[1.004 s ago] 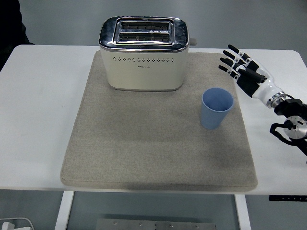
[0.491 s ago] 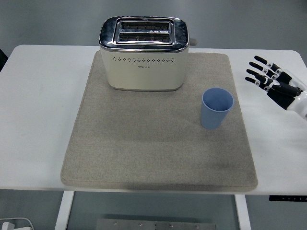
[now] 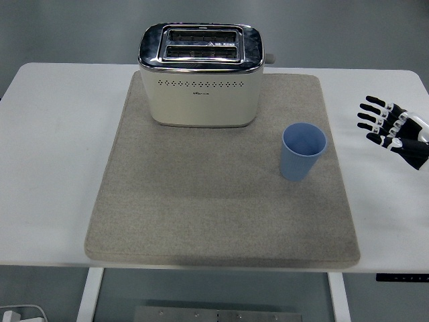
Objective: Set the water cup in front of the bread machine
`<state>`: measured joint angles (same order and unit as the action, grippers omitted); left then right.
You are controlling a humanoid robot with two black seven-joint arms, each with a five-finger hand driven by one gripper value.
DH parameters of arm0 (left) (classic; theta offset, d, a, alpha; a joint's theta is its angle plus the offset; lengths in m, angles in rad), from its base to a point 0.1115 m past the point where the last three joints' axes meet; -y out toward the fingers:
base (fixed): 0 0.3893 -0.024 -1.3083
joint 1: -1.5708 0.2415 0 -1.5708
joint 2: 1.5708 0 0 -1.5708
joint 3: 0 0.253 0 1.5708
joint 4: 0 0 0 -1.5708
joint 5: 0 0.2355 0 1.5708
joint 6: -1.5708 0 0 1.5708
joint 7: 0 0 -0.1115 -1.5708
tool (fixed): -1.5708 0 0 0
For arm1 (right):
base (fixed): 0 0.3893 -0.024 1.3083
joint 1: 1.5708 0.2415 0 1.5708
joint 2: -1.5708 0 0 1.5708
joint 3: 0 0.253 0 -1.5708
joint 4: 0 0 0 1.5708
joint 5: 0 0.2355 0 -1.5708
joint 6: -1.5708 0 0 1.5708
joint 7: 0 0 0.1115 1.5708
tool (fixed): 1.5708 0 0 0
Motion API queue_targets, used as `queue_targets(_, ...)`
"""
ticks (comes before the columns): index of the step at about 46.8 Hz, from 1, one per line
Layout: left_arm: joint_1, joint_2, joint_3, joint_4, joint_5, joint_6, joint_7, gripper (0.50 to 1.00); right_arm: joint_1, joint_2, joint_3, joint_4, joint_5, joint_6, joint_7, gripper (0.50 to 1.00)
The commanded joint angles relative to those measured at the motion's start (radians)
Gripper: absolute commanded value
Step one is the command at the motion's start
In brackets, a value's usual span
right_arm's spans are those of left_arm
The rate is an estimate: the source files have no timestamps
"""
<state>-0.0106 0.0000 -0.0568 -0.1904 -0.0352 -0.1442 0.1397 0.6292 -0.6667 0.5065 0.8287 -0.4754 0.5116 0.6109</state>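
Well, I saw the blue water cup (image 3: 303,151) standing upright on the grey mat (image 3: 201,201), to the right and a bit nearer than the cream toaster (image 3: 200,77), my right hand (image 3: 394,131) at the table's right edge, fingers spread, holding nothing.

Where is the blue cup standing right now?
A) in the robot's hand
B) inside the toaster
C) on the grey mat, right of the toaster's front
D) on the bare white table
C: the blue cup stands upright on the grey mat, nearer and to the right of the toaster, with nothing touching it.
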Motion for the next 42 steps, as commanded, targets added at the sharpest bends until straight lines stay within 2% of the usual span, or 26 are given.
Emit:
queue_targets(1, 0.0, 0.0, 0.0, 0.0, 0.0, 0.0, 0.0, 1.0, -0.012, -0.014, 0.0, 0.029, -0.003, -0.002, 0.0, 0.915)
queue_targets(17, 0.0, 0.0, 0.0, 0.0, 0.0, 0.0, 0.0, 1.0, -0.055, -0.011, 0.0, 0.092, -0.017, -0.005, 0.0, 0.915)
queue_targets(29, 0.0, 0.0, 0.0, 0.0, 0.0, 0.0, 0.0, 1.0, -0.085, 0.029, 0.009, 0.113, -0.086, -0.087, 0.0, 0.915)
queue_targets(42, 0.0, 0.0, 0.0, 0.0, 0.0, 0.0, 0.0, 1.0, -0.1, 0.047, 0.012, 0.152, -0.086, -0.127, 0.0, 0.915)
